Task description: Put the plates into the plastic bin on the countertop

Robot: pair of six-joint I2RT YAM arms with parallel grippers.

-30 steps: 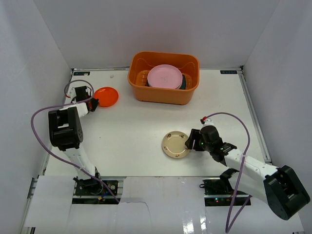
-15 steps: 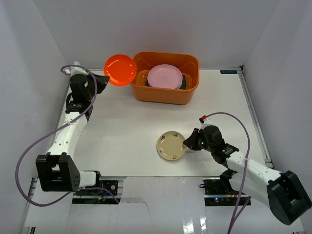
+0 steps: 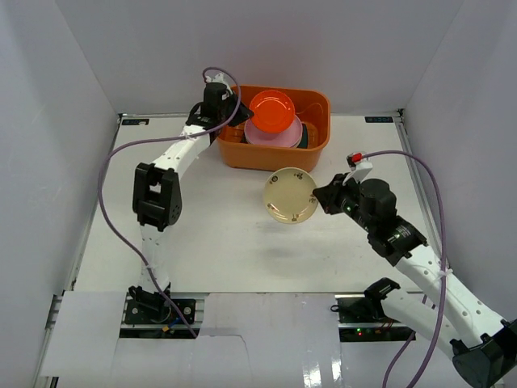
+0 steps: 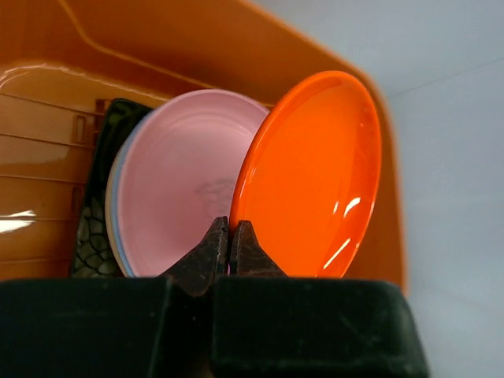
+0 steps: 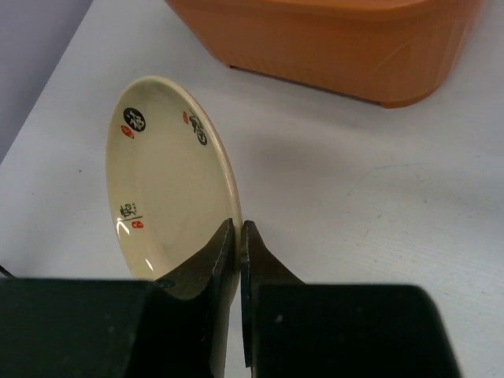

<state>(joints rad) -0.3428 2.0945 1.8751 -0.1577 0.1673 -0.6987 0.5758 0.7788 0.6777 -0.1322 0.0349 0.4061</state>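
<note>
My left gripper is shut on the rim of the orange-red plate. It holds that plate tilted above the orange plastic bin. Inside the bin a pink plate lies on top of a stack, with a blue edge and a dark patterned plate beneath it. My right gripper is shut on the edge of the small beige patterned plate. That plate hangs on edge above the countertop, just in front of the bin.
White walls close in the countertop on three sides. Purple cables trail from both arms. The left arm's elbow block stands over the left part of the countertop.
The left arm has swung the orange-red plate from beside the bin to over its inside. The right gripper closed on the beige plate and lifted it up toward the bin.
</note>
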